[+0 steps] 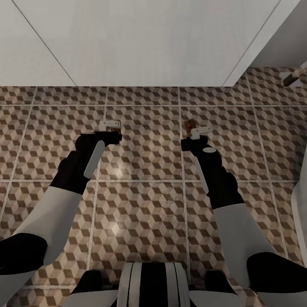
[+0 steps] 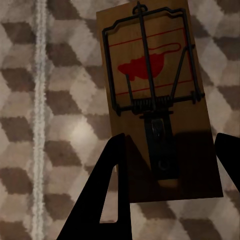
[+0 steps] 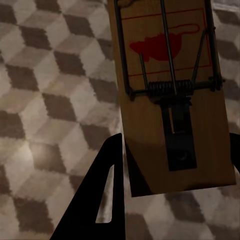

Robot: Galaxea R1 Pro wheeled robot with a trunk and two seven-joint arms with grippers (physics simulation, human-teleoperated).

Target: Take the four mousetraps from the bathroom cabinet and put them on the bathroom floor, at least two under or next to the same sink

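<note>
While each pincer grips a mousetrap (image 2: 157, 100), tiles (image 1: 145, 170) lie below.

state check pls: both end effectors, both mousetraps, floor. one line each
left end effector: shut on left mousetrap, held above the floor
right end effector: shut on right mousetrap, held above the floor
left mousetrap: gripped at one end, face up, wire bar lying flat over the red mark
right mousetrap: gripped at one end, face up, wire bar flat
bathroom floor: cube-pattern tiles
</note>
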